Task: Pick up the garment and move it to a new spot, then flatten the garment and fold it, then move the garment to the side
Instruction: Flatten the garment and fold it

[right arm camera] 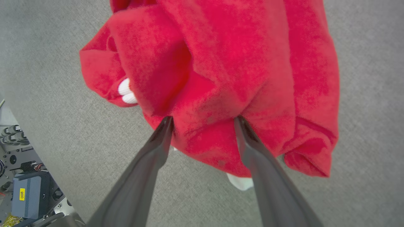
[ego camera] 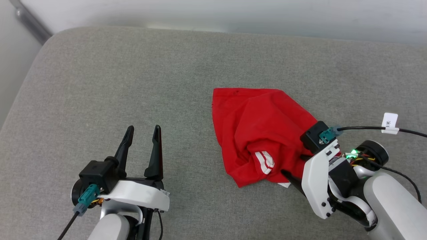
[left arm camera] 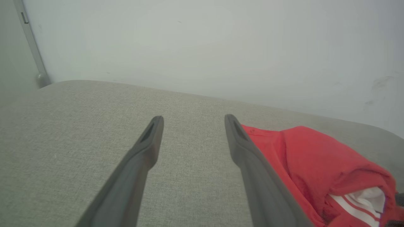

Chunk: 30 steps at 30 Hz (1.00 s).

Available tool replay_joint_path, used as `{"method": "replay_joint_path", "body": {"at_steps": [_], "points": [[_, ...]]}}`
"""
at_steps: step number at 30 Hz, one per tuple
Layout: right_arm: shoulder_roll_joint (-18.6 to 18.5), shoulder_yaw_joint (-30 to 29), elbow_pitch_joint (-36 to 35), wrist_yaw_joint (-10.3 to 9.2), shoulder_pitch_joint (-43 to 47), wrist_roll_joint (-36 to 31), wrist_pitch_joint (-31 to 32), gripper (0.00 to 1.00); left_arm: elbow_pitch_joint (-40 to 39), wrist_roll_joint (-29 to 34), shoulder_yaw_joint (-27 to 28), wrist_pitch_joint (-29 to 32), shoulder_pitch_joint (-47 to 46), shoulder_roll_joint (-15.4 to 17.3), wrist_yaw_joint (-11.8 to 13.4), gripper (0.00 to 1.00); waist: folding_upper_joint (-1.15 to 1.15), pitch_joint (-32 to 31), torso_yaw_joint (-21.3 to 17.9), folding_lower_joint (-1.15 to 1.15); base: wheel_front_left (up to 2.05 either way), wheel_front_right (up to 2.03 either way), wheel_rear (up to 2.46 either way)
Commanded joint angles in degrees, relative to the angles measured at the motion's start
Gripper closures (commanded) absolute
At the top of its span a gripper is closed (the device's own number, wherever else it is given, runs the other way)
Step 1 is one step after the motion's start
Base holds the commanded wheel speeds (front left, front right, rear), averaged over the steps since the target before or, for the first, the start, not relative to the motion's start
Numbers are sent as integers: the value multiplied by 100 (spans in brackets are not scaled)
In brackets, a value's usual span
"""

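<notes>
Red garment (ego camera: 263,133) ×1 | left claw (ego camera: 144,127) ×1, wide | right claw (right arm camera: 204,119) ×1, wide, touching garment

The garment (ego camera: 263,133) — red, white-striped trim showing — lies crumpled on grey fabric.

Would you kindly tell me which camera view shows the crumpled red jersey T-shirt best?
The head view: nearly the whole crumpled red jersey T-shirt shows there. The left wrist view catches one side; the right wrist view crops its top.

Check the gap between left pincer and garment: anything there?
Nothing but bare grey cushion separates the left pincer from the garment, per the head view.
</notes>
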Motion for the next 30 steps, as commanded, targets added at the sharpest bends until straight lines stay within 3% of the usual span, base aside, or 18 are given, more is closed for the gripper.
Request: {"method": "replay_joint_path", "body": {"at_steps": [1,2,3,4,10,15,22,28,29,30], "points": [[-6,22,64,-2,-102,49,14,0,7,27,27,-30,-90,-15,-17,0,0,60,52,0,0,0,0],[-4,43,92,-2,-127,67,-1,7,26,34,35,-30,-85,-24,-19,0,0,65,51,0,0,0,0],[-25,66,100,-2,-166,45,-40,64,46,39,39,-33,-72,-38,-26,0,0,59,48,0,0,0,0],[-22,75,117,-2,-187,70,-52,100,60,48,52,-39,-59,-48,-26,0,0,49,32,0,0,0,0],[-73,73,97,-2,-502,102,-233,100,128,74,50,-52,-53,-104,-59,0,0,-68,-29,0,0,0,0],[66,-293,421,-2,-1161,118,-596,100,83,115,20,-59,-104,-156,-98,0,0,-58,36,0,0,0,0],[115,-595,1490,-2,-1959,250,-915,100,60,127,-17,-63,-276,-275,-184,0,0,372,322,0,0,0,0],[175,-356,2464,-2,-2422,421,-1386,100,150,171,-12,-54,-462,-403,-299,0,0,680,469,0,0,0,0],[188,-304,2601,-2,-2484,437,-1515,85,167,188,-3,-54,-475,-425,-311,0,0,707,473,0,0,0,0],[218,-259,2731,-2,-2524,487,-1629,54,181,205,10,-55,-489,-449,-320,0,0,722,475,0,0,0,0]]}}
